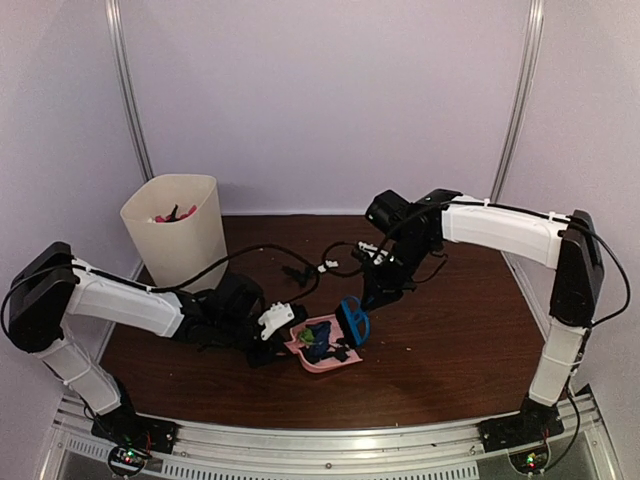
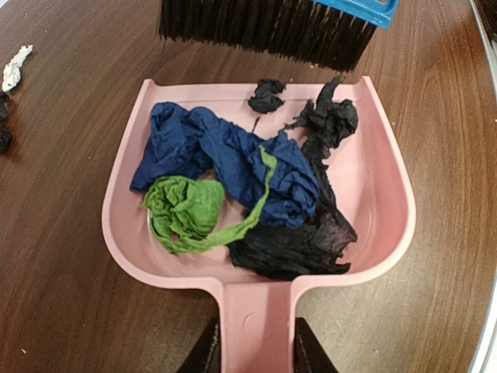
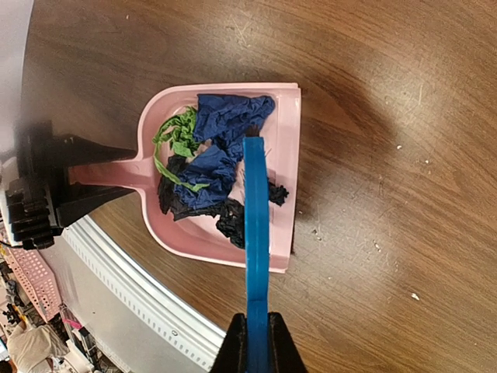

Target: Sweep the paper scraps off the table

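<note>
Closest in, at the bottom of the left wrist view, the handle of the pink dustpan (image 2: 371, 233) sits pinched between the two dark fingers of the left gripper (image 2: 256, 357), jaws pressed against either side of it.

Most of the paper scraps (image 2: 233, 171) lie heaped in that pan: dark blue, green and black crumples tangled together, one small black wad loose near the open lip. A white scrap (image 2: 15, 66) is out on the table (image 3: 388, 116) to the pan's left, with a dark bit below it at the picture's edge.

I'd judge this stuff to be feather-light, soft and springy. It offers nothing worth pinching and is better herded by bristles. It would likely tumble out if the pan tipped forward, so the handle is the place to hold it.

The blue hand brush (image 3: 255, 217) hangs over the pan's mouth, its bristles just above the lip. The right gripper (image 3: 255, 342) is clamped tight on its handle.

Further off, at the table's far left corner, stands a cream bin (image 1: 185, 250) with some bits already showing inside.
</note>
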You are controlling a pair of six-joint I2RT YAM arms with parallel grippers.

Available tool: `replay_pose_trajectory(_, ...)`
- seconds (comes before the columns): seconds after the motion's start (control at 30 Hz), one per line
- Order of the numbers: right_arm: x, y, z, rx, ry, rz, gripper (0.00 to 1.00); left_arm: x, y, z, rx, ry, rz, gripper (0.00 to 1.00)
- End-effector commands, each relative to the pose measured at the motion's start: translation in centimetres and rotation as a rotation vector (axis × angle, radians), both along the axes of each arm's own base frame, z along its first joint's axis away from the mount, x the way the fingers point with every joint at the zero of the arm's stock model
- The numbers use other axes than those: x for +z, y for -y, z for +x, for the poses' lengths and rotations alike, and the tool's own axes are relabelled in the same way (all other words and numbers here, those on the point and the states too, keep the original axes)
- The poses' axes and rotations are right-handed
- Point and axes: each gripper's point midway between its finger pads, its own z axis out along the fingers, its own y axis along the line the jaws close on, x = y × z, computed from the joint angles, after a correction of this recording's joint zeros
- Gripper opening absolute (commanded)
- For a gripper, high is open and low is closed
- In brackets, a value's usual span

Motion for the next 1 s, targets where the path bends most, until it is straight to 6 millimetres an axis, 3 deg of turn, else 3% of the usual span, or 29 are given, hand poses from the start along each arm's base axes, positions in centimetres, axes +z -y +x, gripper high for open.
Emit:
replay_pose_trajectory(0.0, 1.8, 0.3, -0.4, -0.026, 0.034, 0.024, 0.0, 2.1, 0.7, 0.2, 0.019, 0.031, -0.116, 0.0)
replay_pose_trajectory(0.2, 4.0, 0.1, -1.0, -0.029, 0.051, 0.082, 0.0, 4.5, 0.8, 0.2, 0.048, 0.059, -0.214, 0.0)
replay_pose_trajectory(0.63, 10.7, 0.9, -2.6, -0.053, 0.134, 0.237, 0.0, 12.0, 0.4, 0.5, 0.092, 0.172, -0.384, 0.0)
replay_pose_trajectory(0.97, 13.6, 1.7, -2.8, -0.1, 0.205, 0.326, 0.0, 15.7, -0.4, 0.6, 0.136, 0.209, -0.462, 0.0)
